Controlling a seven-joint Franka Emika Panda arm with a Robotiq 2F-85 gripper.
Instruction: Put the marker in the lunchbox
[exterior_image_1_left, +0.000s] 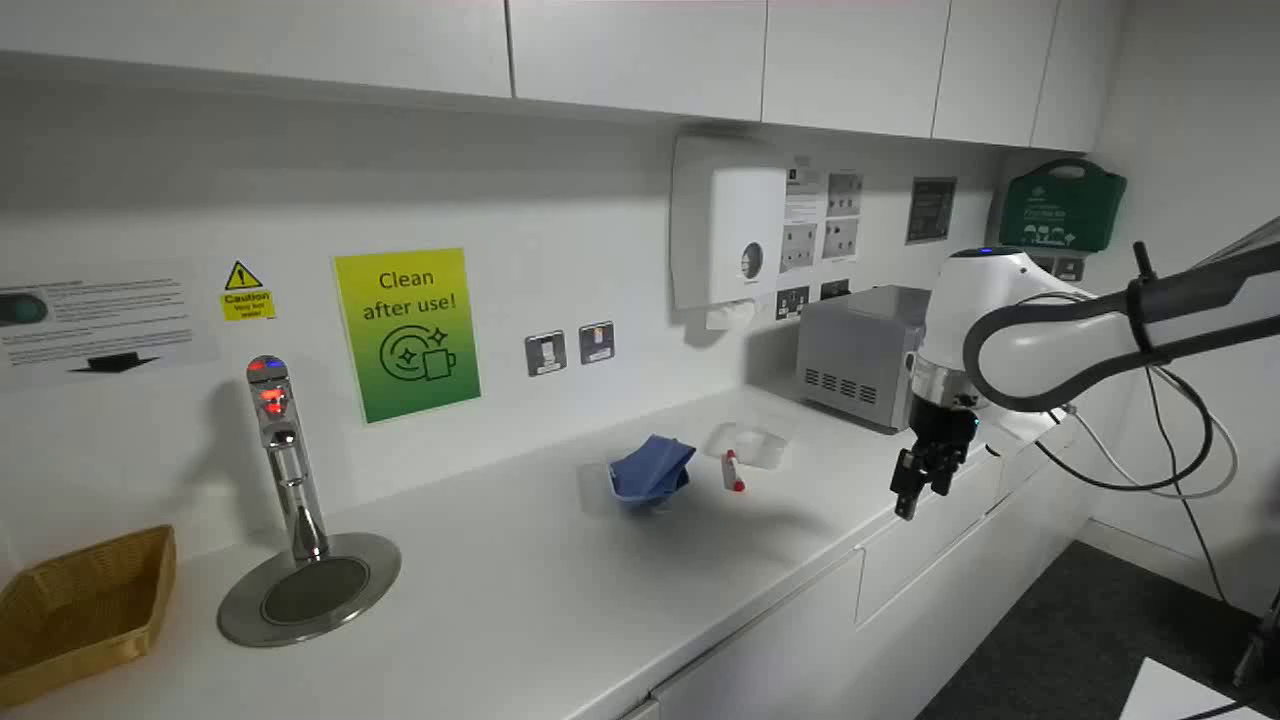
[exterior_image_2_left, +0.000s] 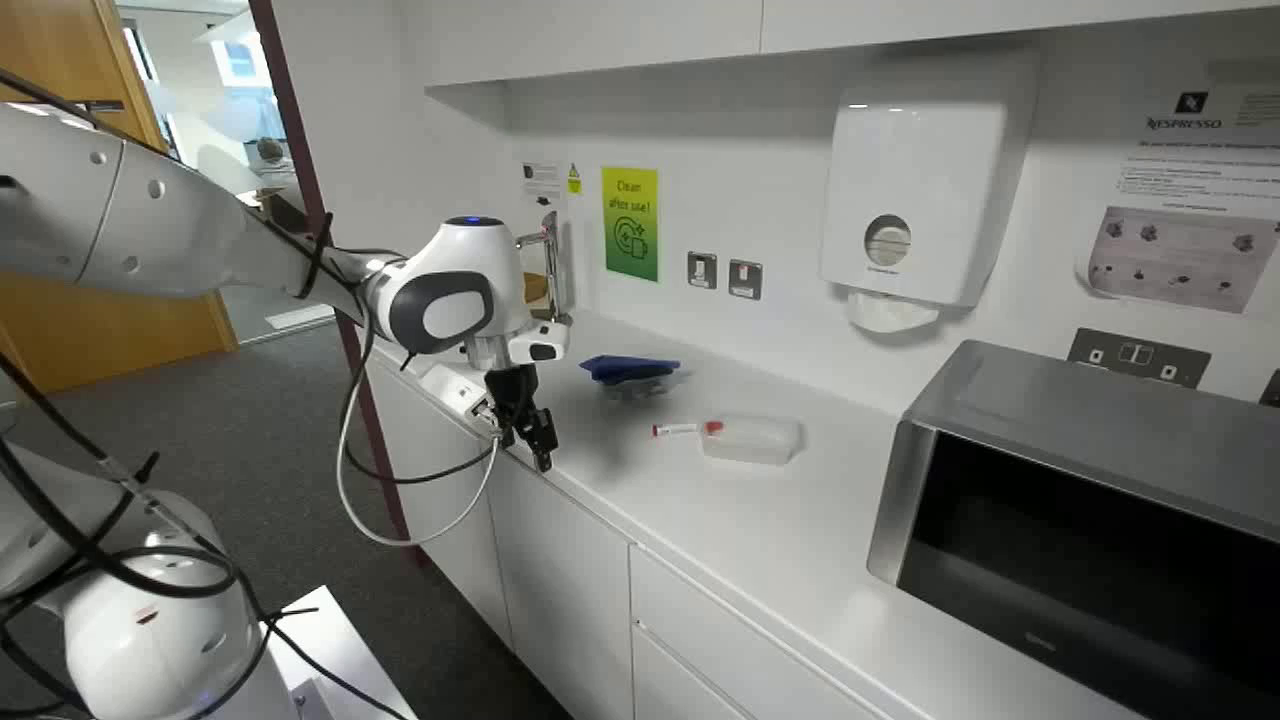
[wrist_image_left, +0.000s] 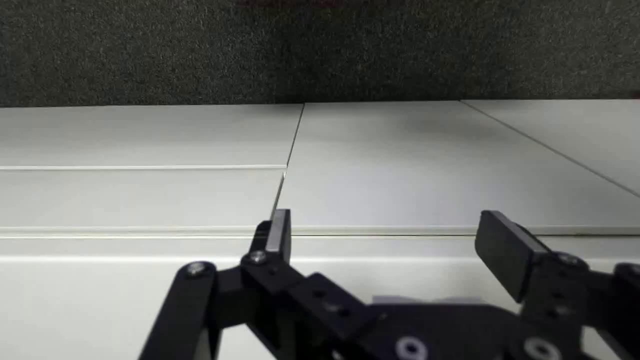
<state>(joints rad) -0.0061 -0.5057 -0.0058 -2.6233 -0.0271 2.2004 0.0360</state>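
The gripper (wrist_image_left: 387, 232) hangs raised at the front edge of a white counter (exterior_image_1_left: 540, 590). The jaws stand wide apart; between the flat-faced fingers (wrist_image_left: 502, 255), the wrist view shows the counter's border and white cabinet fronts (wrist_image_left: 400, 165), with dark carpet (wrist_image_left: 320, 50) farther below. Inward from the jaws, and lower, the marker (exterior_image_1_left: 733, 470) lies on the counter, well apart from both fingers. Its barrel is white and its ends red. A folded cloth, blue and angular, sits near the marker, likewise inward from the jaws; the pale, see-through part beneath the blue is too blurred to make out. Which of the two is nearer the jaws cannot be told. Just past the marker, as seen from the jaws, is a clear tray (exterior_image_2_left: 752, 448); in an exterior view one red end (exterior_image_2_left: 713, 427) overlaps the tray's rim, and contact between them cannot be determined. Farther from the jaws, along the counter to one side, stands a grey microwave (exterior_image_2_left: 1050, 560); toward the opposite side are a chrome tap (exterior_image_1_left: 290, 470) and, beyond it, a wicker basket (exterior_image_1_left: 100, 660). The wall (exterior_image_1_left: 590, 250) facing the jaws across the counter carries a paper-towel dispenser (exterior_image_1_left: 725, 225) and a yellow-green poster (exterior_image_1_left: 410, 335).
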